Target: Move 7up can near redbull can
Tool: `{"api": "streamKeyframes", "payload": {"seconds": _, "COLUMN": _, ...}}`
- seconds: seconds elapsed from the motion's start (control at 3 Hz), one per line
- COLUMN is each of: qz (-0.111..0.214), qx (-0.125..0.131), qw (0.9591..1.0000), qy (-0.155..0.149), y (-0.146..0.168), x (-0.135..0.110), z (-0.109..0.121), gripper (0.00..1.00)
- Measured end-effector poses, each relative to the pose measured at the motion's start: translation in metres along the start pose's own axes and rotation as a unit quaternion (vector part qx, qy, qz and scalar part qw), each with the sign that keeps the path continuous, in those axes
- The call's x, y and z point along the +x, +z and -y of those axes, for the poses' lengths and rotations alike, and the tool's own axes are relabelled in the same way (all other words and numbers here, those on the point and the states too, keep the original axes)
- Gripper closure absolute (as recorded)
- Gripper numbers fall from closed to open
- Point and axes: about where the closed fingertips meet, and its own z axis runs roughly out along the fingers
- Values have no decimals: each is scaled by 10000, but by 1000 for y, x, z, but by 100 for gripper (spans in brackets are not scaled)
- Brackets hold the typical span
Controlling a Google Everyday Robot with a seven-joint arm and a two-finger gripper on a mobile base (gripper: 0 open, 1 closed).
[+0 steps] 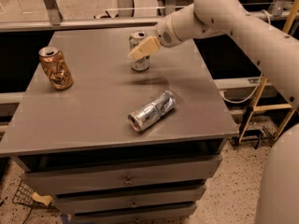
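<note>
You are at the reaching step. The gripper (pixel 136 54) is at the back of the table (pixel 93 106), right in front of the upper half of the 7up can (pixel 140 65), and it covers a part of the label. From this view I cannot tell how far the gripper is open. I also cannot tell if it touches the can or only hangs just before it, so do not count the can as grasped.

The 7up can stands upright near the back edge of the table, a little right of the middle. The redbull can (pixel 152 111) lies on its side nearer to the front edge, with one end turned to the front left. There is bare table between the two cans, so the task is not yet done. A dented orange can (pixel 56 68) stands at the left side, well apart from both.

For the next move, I think you must make sure the 7up can sits inside the gripper, close on it firmly, lift it a little and bring it toward the front. Put it down upright just beside the redbull can, but do not push that one, because a lying can rolls easily.
</note>
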Motion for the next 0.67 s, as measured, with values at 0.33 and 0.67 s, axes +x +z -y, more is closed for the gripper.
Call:
{"api": "streamKeyframes", "payload": {"seconds": 0.33, "qz": 93, "qx": -30, "qw": 10000, "qy": 11, "y": 10, "x": -7, "z": -1, "gripper": 25}}
{"api": "streamKeyframes", "payload": {"seconds": 0.67, "qz": 200, "qx": -103, "qw": 9997, "qy": -44, "y": 13, "x": -14, "z": -6, "gripper": 49}}
